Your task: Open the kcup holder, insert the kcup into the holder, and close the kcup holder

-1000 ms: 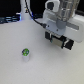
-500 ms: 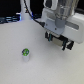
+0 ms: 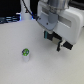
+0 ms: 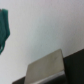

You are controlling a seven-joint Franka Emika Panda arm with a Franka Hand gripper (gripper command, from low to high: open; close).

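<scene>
The kcup (image 3: 25,53), a small white pod with a green top, stands upright on the white table (image 3: 45,67) at the exterior view's left. My gripper (image 3: 63,46) hangs under the white arm at the exterior view's right, well apart from the kcup and a little above the table. Its dark fingers look spread with nothing between them. The kcup holder does not show in the exterior view. In the wrist view a dark body with a lighter slab (image 4: 47,67) shows at one edge; I cannot tell whether it is the holder.
Dark equipment and cables (image 3: 12,17) lie along the table's far edge at the exterior view's left. A blurred teal-green shape (image 4: 4,27) sits at the edge of the wrist view over white table surface.
The arm has shifted slightly lower and toward the exterior view's left. The kcup has not moved.
</scene>
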